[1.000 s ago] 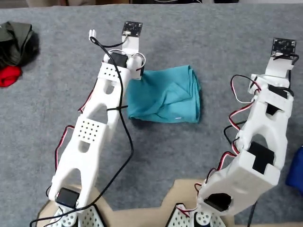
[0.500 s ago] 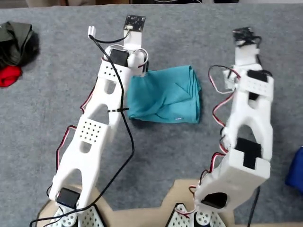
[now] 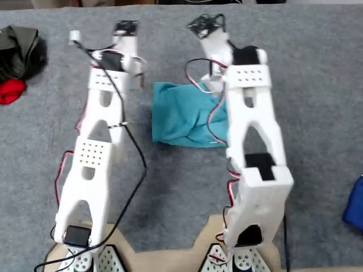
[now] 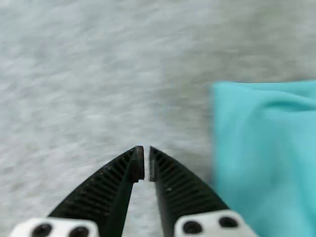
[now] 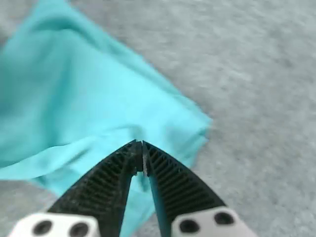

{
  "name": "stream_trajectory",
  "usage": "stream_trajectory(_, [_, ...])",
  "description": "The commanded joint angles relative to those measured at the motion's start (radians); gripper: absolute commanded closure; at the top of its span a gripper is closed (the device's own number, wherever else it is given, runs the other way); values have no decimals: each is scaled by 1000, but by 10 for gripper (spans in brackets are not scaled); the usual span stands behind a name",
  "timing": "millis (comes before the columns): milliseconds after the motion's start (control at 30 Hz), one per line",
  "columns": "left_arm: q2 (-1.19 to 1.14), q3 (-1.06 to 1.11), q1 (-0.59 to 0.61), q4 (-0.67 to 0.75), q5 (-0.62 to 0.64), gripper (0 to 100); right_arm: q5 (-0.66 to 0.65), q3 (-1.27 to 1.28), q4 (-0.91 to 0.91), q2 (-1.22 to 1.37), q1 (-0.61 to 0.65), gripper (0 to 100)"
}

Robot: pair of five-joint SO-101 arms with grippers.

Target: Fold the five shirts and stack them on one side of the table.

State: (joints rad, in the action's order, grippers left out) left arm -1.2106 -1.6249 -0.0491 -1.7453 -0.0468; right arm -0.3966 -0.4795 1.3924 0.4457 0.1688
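Note:
A folded teal shirt (image 3: 181, 116) lies on the grey table (image 3: 317, 68) between the two arms. My left gripper (image 4: 144, 151) is shut and hangs over bare table just beside the teal shirt's (image 4: 266, 153) edge, holding nothing. My right gripper (image 5: 139, 145) is shut too, and hovers above the teal shirt (image 5: 74, 94) near one of its corners; no cloth shows between its fingers. From above, the left arm (image 3: 108, 85) stands left of the shirt. The right arm (image 3: 249, 96) reaches over the shirt's right part and hides it.
A dark green shirt (image 3: 18, 48) and a red one (image 3: 11, 90) are bunched at the far left. A blue shirt (image 3: 354, 204) pokes in at the right edge. Cardboard (image 3: 170, 258) lies under the arm bases at the front edge.
The right arm has swung left from the table's right side to above the teal shirt. The left arm has moved left, off the shirt's edge.

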Motion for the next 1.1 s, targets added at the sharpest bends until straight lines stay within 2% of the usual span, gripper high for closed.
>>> stream_trajectory(0, [107, -41, 104, -18, 2, 981, 6, -202, 173, 59, 51, 980])
stream_trajectory(133, [156, -5, 199, -20, 29, 981, 69, -389, 359, 153, 64, 891])
stream_trajectory(233, [232, 161, 229, -20, 20, 981, 92, -456, 396, 189, 59, 842])
stream_trajectory(467, [642, 789, 213, -20, -55, 981, 213, -354, 394, 183, 85, 839])
stream_trajectory(633, [934, 1171, 172, -8, -166, 981, 253, -329, 371, 217, 99, 836])
stream_trajectory(833, [1112, 1470, 184, 83, -227, 981, 288, -390, 370, 343, 94, 837])
stream_trajectory(1067, [1178, 1671, 206, 158, -284, 981, 281, -535, 373, 483, 93, 839])
